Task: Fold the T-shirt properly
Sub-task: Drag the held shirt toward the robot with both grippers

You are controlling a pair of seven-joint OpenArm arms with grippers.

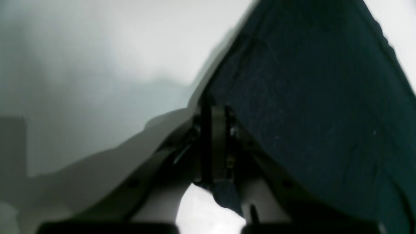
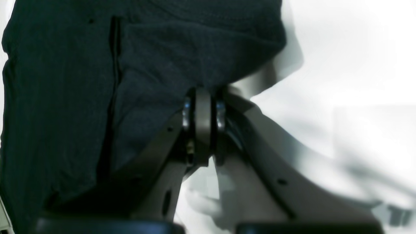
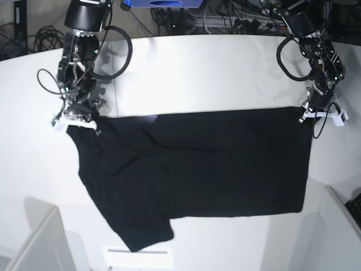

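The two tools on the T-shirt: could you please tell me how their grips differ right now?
The left tool pinches a square corner of the T-shirt, where the cloth hangs straight below it. The right tool pinches the opposite corner, where the cloth runs slanted and wrinkled toward a sleeve. Both are shut on the same far edge.

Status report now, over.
Left gripper and right gripper shut on T-shirt corners. Shirt spread on table. Nothing in the way.

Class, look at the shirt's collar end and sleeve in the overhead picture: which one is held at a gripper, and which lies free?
The collar end at the T-shirt's upper corner is pinched by the right gripper. The sleeve, at the bottom, lies free on the table.
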